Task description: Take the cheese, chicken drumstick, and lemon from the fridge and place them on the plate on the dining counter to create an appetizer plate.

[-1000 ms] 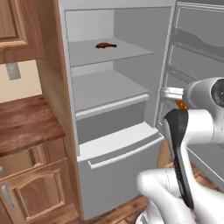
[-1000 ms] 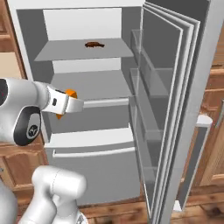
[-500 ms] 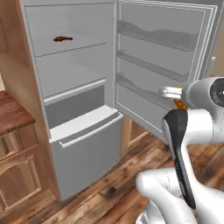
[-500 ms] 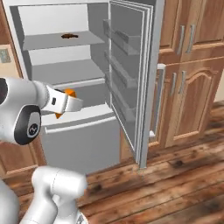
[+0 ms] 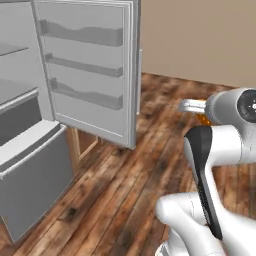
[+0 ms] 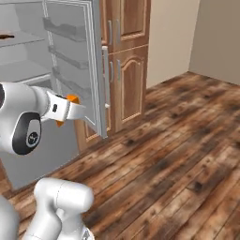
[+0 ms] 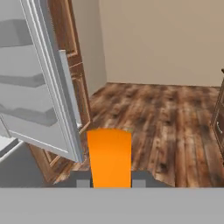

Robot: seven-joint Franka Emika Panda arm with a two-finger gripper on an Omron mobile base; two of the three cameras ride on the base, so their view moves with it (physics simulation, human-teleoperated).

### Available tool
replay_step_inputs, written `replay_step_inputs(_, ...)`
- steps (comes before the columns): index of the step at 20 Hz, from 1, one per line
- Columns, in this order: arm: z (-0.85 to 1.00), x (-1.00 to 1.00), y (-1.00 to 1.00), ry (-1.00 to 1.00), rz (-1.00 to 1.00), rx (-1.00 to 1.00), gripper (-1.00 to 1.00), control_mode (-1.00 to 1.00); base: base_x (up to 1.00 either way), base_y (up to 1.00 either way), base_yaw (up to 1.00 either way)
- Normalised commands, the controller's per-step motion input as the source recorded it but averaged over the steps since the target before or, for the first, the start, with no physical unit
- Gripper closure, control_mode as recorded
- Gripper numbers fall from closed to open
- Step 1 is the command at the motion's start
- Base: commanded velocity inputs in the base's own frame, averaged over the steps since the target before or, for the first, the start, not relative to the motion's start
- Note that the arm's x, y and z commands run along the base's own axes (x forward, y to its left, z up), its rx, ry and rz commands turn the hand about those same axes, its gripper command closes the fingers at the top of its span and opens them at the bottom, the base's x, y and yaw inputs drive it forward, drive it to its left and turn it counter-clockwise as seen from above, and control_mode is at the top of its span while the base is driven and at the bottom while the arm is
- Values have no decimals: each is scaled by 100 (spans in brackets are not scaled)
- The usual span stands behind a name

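My gripper [image 7: 109, 179] is shut on the cheese [image 7: 109, 156], an orange chunk standing up between the two fingertips. The cheese [image 6: 71, 98] also peeks out at the hand in the right base view, and as an orange spot [image 5: 202, 118] behind the wrist in the left base view. The fridge [image 5: 22, 150] stands open at the left, its door [image 6: 75, 56] swung wide. On a fridge shelf lies the dark chicken drumstick [image 6: 3, 36], cut by the picture's left edge. The lemon, the plate and the dining counter are out of view.
Tall brown wooden cupboards [image 6: 126, 56] stand just past the fridge door. Dark wood floor [image 6: 178, 140] stretches to the right towards beige walls [image 7: 166, 39]. A piece of brown furniture [image 7: 220, 118] shows at the hand view's right edge.
The whole picture has shifted: the base has turned right, away from the fridge, which now sits at the left edge. The gripper keeps the cheese in the same hold.
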Motion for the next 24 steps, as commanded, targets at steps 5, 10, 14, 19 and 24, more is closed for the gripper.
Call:
replay_step_inputs(5,0,0,0,0,0,0,100,100,50,-48,-48)
replay_step_inputs(10,0,0,0,0,0,0,100,100,100,-18,-30)
replay_step_inputs(14,0,0,0,0,0,0,100,100,100,0,-18)
replay_step_inputs(19,0,0,0,0,0,0,100,100,100,0,-14)
replay_step_inputs(24,0,0,0,0,0,0,100,100,100,0,-12)
